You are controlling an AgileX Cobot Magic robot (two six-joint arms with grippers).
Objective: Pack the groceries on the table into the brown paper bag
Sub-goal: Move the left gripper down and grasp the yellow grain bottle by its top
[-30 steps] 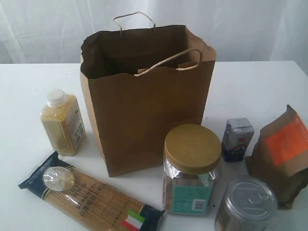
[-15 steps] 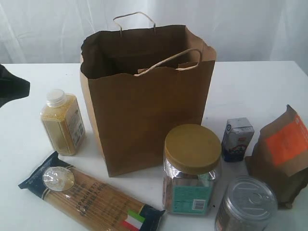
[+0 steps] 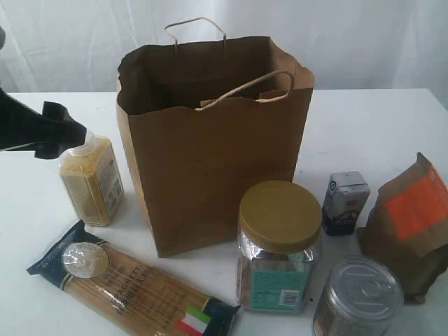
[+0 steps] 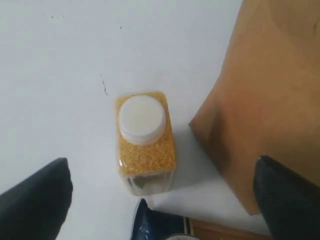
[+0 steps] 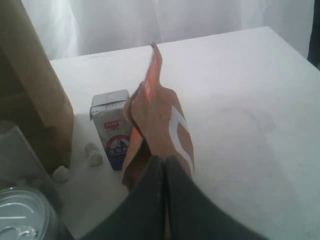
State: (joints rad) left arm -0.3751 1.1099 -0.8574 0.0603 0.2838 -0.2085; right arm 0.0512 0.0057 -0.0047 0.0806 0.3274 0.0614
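Observation:
The brown paper bag (image 3: pixel 210 175) stands open and upright mid-table. My left gripper (image 3: pixel 66 129) hovers at the white cap of the yellow-grain bottle (image 3: pixel 91 182). In the left wrist view it is open (image 4: pixel 162 162), its fingers wide apart either side of the bottle (image 4: pixel 145 135), touching nothing. The spaghetti pack (image 3: pixel 133 287) lies in front. A gold-lidded jar (image 3: pixel 280 245), silver tin (image 3: pixel 358 297), white-blue carton (image 3: pixel 345 201) and brown pouch (image 3: pixel 413 224) stand at the right. My right gripper (image 5: pixel 164 159) is shut and empty just short of the pouch (image 5: pixel 160 115); the exterior view does not show it.
The white table (image 3: pixel 364 133) runs wide behind and right of the bag. In the right wrist view the carton (image 5: pixel 114 127) stands beside the pouch, the tin (image 5: pixel 20 215) is near the bag wall (image 5: pixel 30 75), and small white lumps (image 5: pixel 92 157) lie on the tabletop.
My left gripper has come into the exterior view from the left edge and moved right to the bottle's cap. No grocery has moved.

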